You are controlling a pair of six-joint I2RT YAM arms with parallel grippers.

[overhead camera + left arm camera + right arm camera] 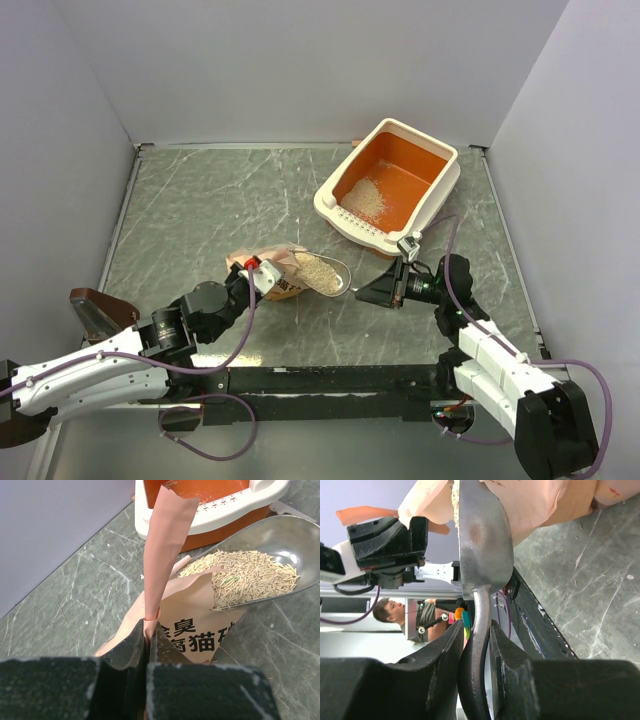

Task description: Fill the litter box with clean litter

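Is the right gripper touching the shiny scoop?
Touching. In the right wrist view, the right gripper squeezes the handle of the scoop between its two fingers, with no gap.

Table (200, 210): grey-green marbled slab, pale veining. Litter box (412, 172) sits far right, set at an angle, slotted end toward centre. Paper bag (288, 285) rests mid-table, near that end, not touching.
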